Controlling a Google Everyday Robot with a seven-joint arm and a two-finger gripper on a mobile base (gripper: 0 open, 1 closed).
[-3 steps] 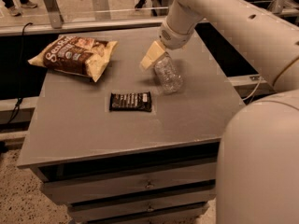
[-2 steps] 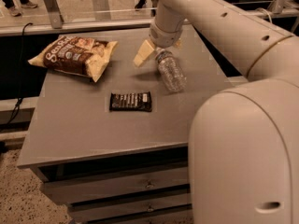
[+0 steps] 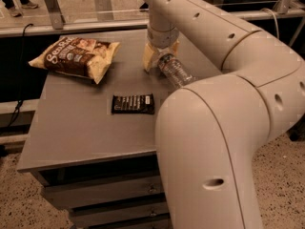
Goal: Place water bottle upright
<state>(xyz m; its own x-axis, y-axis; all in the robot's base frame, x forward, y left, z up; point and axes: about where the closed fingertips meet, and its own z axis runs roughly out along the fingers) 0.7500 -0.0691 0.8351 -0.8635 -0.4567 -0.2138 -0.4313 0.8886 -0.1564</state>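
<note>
The water bottle (image 3: 177,72) is a small clear ribbed plastic bottle. It lies on its side on the grey table (image 3: 81,128), right of centre, with its neck end pointing to the back left. My gripper (image 3: 161,55) comes down from above at that neck end and sits right over it, so the cap is hidden. The big white arm crosses the right half of the view and covers the bottle's lower end.
A brown and cream chip bag (image 3: 76,56) lies at the table's back left. A dark snack bar (image 3: 133,103) lies flat in the middle, left of the bottle. Drawers sit under the tabletop. A metal railing runs behind the table.
The arm has swung so that its elbow fills the right foreground. The gripper stays at the bottle's neck end, and the bottle still lies on its side, but its lower end has swung to the right.
</note>
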